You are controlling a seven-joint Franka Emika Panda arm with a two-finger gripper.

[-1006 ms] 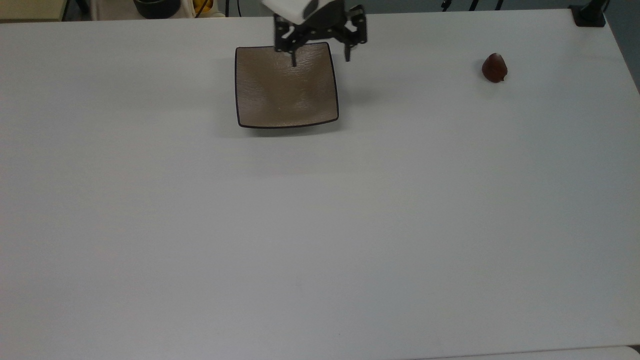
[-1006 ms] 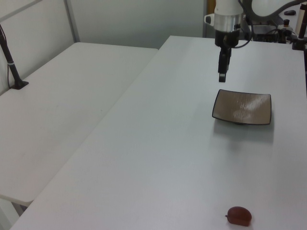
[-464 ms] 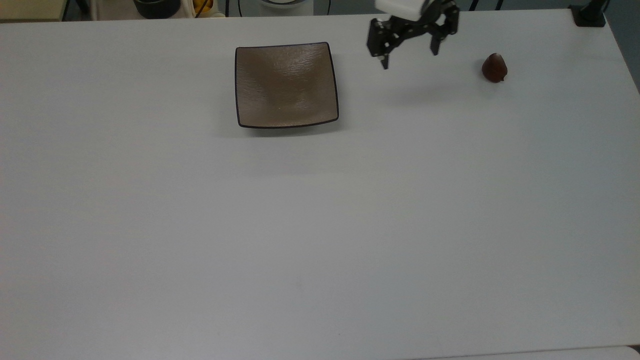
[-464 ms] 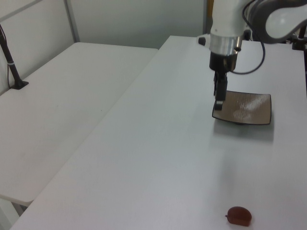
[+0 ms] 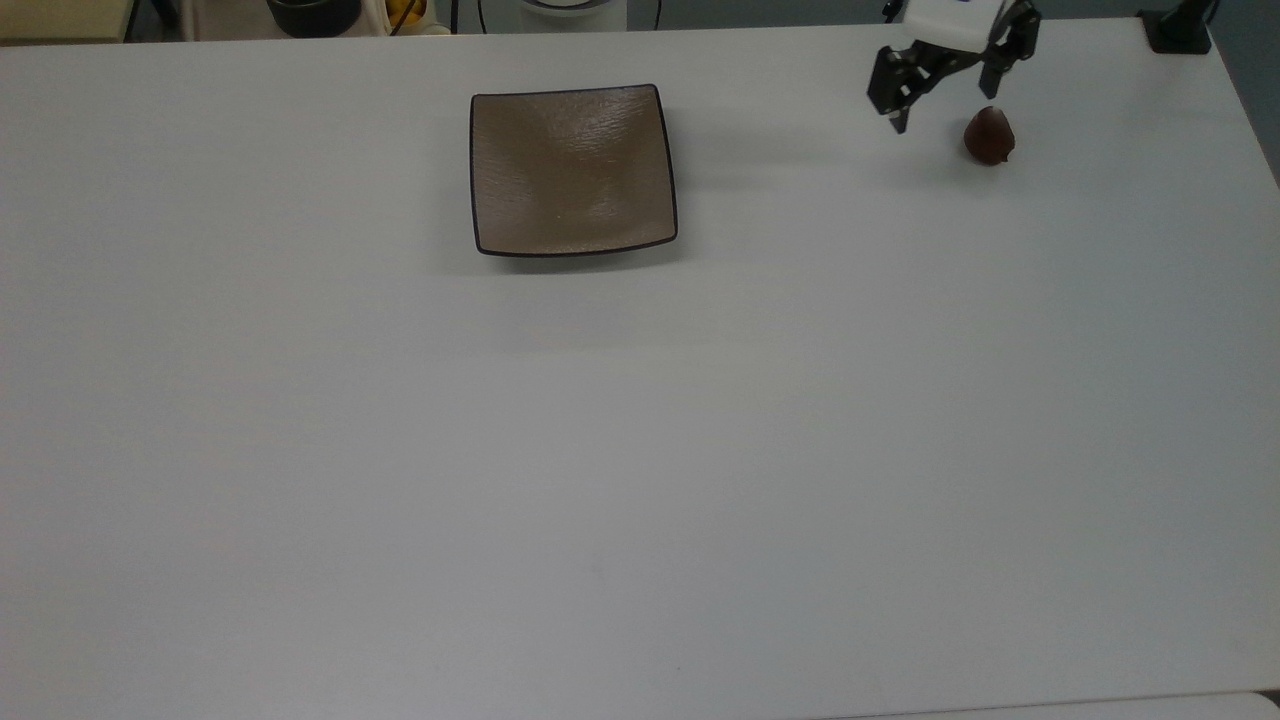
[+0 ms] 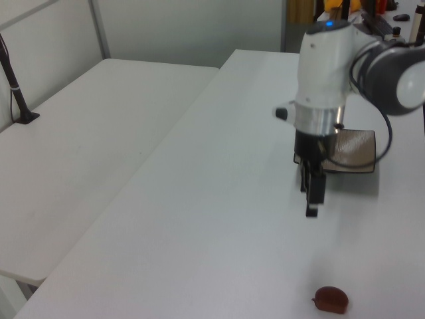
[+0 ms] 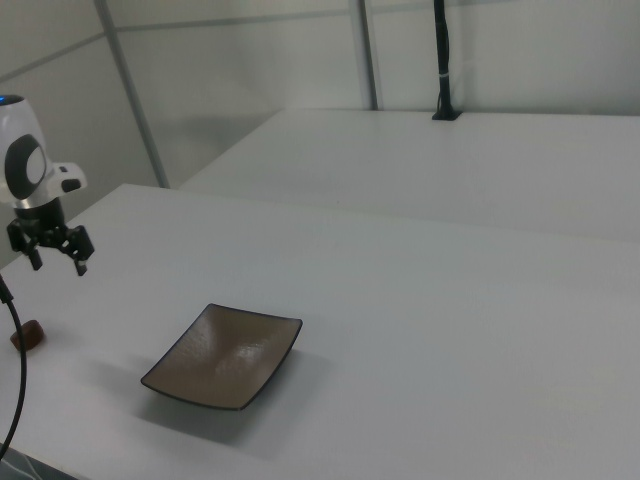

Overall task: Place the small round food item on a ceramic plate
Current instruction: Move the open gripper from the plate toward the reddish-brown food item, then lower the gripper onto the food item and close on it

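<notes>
The small round food item (image 5: 989, 136), a glossy reddish-brown lump, lies on the white table near the top view's right edge. It also shows low in the left view (image 6: 331, 300) and at the right view's left edge (image 7: 27, 335). My gripper (image 5: 950, 105) hovers above the table just left of and behind it in the top view, open and empty (image 7: 58, 264). In the left view the gripper (image 6: 311, 199) hangs well above the item. The square taupe ceramic plate (image 5: 572, 170) sits empty further to the top view's left. My arm partly covers the plate (image 6: 358, 147) in the left view.
A black post base (image 5: 1180, 30) stands at the table's far right corner in the top view. Dark and yellow objects (image 5: 313, 12) sit beyond the far edge. A second white table (image 6: 86, 153) adjoins on the left view's left. A black cable (image 7: 15, 380) hangs at the right view's left.
The gripper has travelled from above the plate's far edge across to the top view's right, ending beside the food item. It stayed open. Plate and item have not moved.
</notes>
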